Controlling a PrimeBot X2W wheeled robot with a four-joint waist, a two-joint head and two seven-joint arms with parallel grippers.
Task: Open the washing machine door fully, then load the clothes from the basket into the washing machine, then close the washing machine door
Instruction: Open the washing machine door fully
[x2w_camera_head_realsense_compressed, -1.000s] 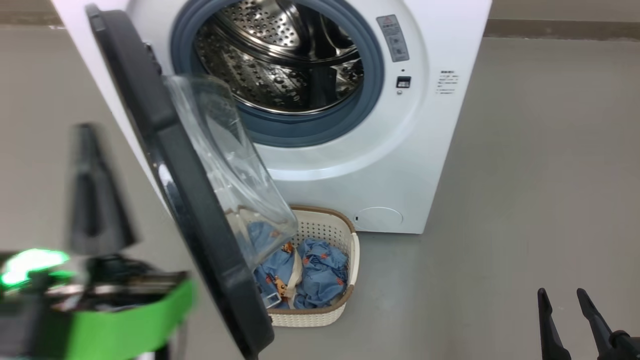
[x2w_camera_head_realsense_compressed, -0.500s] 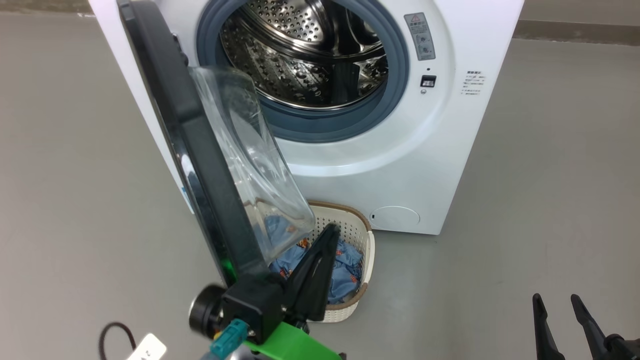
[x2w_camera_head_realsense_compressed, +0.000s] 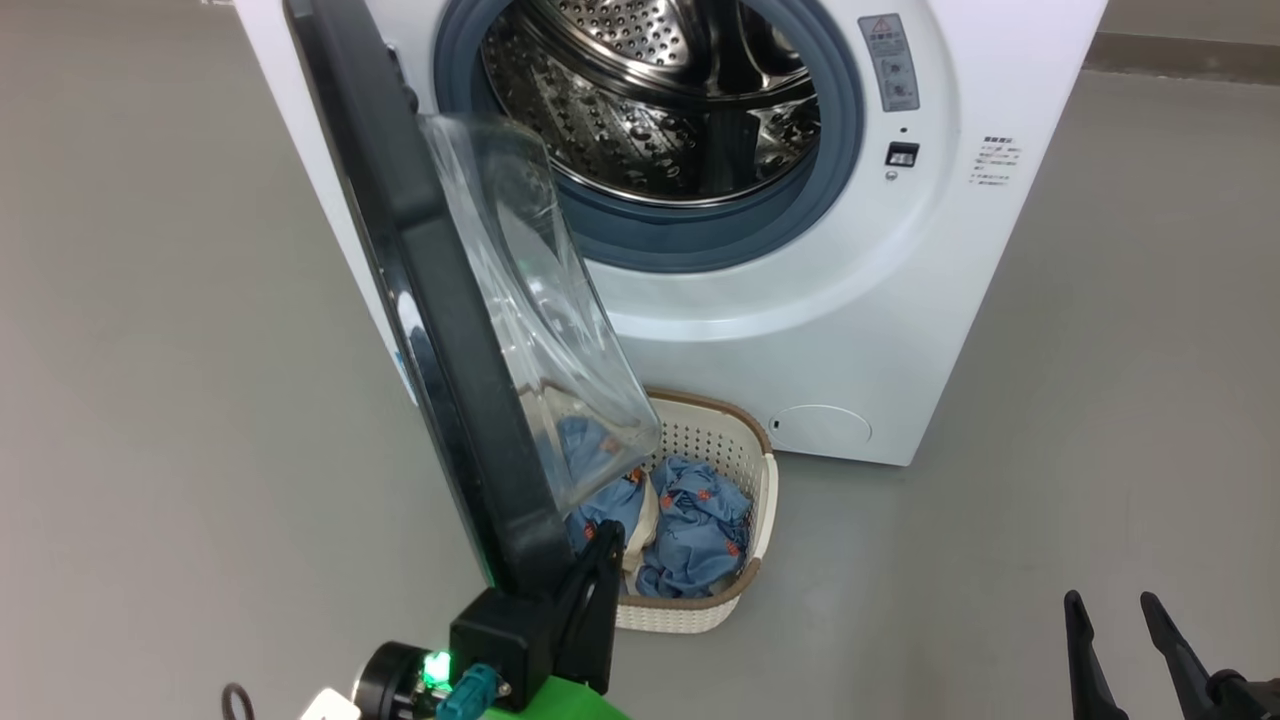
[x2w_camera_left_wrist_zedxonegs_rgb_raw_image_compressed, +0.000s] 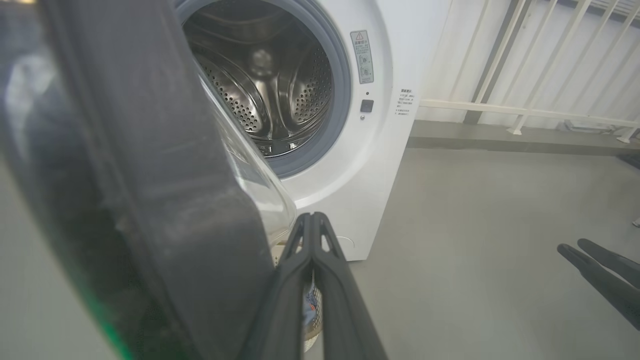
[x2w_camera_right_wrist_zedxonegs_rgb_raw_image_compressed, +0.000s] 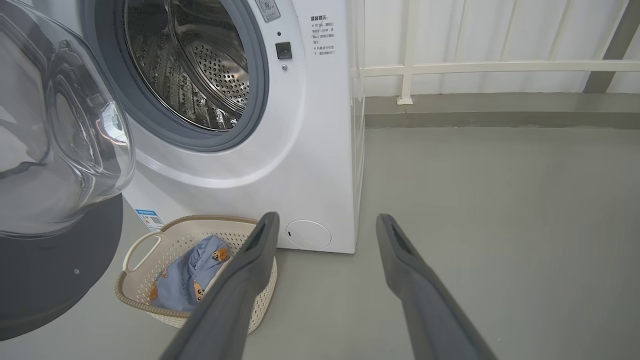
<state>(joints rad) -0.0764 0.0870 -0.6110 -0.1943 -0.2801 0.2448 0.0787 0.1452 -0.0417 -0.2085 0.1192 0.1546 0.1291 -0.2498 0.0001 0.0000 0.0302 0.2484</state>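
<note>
The white washing machine (x2w_camera_head_realsense_compressed: 830, 330) stands with its steel drum (x2w_camera_head_realsense_compressed: 660, 110) exposed. Its door (x2w_camera_head_realsense_compressed: 430, 330) is swung out towards me, black rim edge-on, with the glass bowl (x2w_camera_head_realsense_compressed: 540, 320) facing the drum. Below it, the cream basket (x2w_camera_head_realsense_compressed: 765, 480) holds the blue bear-print clothes (x2w_camera_head_realsense_compressed: 695, 530). My left gripper (x2w_camera_head_realsense_compressed: 605, 530) is shut and empty, tips right beside the door's lower rim; I cannot tell if they touch. My right gripper (x2w_camera_head_realsense_compressed: 1110, 605) stands open and empty at the lower right. The right wrist view shows the basket (x2w_camera_right_wrist_zedxonegs_rgb_raw_image_compressed: 142, 245), the clothes (x2w_camera_right_wrist_zedxonegs_rgb_raw_image_compressed: 192, 272) and the glass bowl (x2w_camera_right_wrist_zedxonegs_rgb_raw_image_compressed: 65, 140).
Grey floor (x2w_camera_head_realsense_compressed: 1100, 400) spreads on both sides of the machine. A white railing (x2w_camera_right_wrist_zedxonegs_rgb_raw_image_compressed: 475, 67) runs along the wall behind it. In the left wrist view the door rim (x2w_camera_left_wrist_zedxonegs_rgb_raw_image_compressed: 150, 200) sits close on the left of my shut left gripper (x2w_camera_left_wrist_zedxonegs_rgb_raw_image_compressed: 311, 217), with the right gripper (x2w_camera_left_wrist_zedxonegs_rgb_raw_image_compressed: 595, 262) further right.
My left gripper has swung from the door's outer left side to just under its lower rim, then drawn back lower. The head camera has shifted, so the scene slid right. The right gripper moved slightly.
</note>
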